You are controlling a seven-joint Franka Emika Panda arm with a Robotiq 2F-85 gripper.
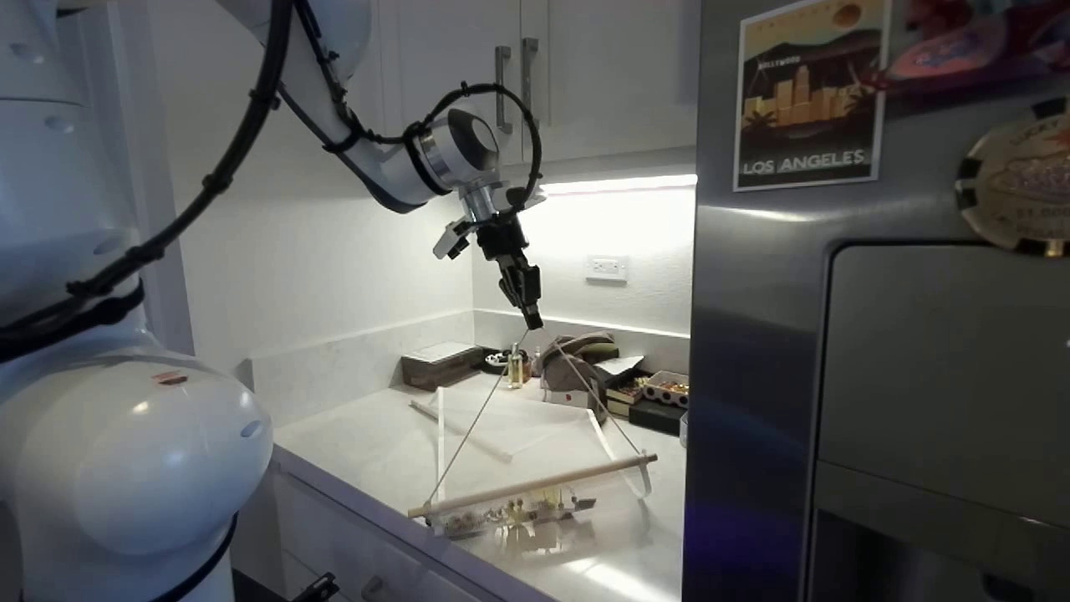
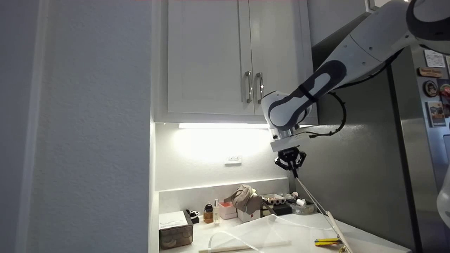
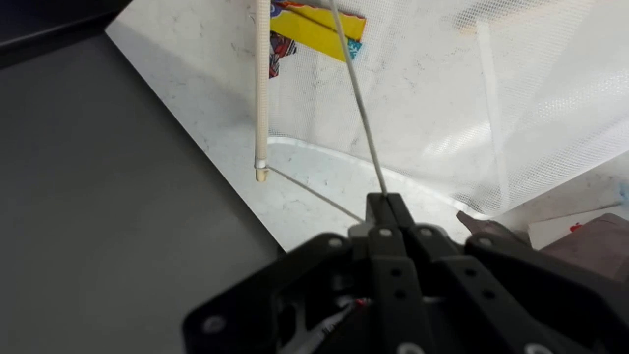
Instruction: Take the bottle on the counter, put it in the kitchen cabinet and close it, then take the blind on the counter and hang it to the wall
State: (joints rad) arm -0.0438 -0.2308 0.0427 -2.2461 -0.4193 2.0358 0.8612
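My gripper is shut on the thin cord of the blind, high over the counter. Two cord strands run from the fingertips to the ends of a pale wooden rod. Behind the rod, the see-through mesh of the blind spreads over the counter. Flat doors of the kitchen cabinet are closed. The white wall with its outlet plate is behind the gripper. An amber bottle with a dark cap stands at the back; I cannot tell whether it is the task's bottle.
Along the back stand a dark grey box, a clear bottle, a grey-brown fabric bundle and a dotted tray. A yellow packet lies near the rod. The steel fridge closes off one side.
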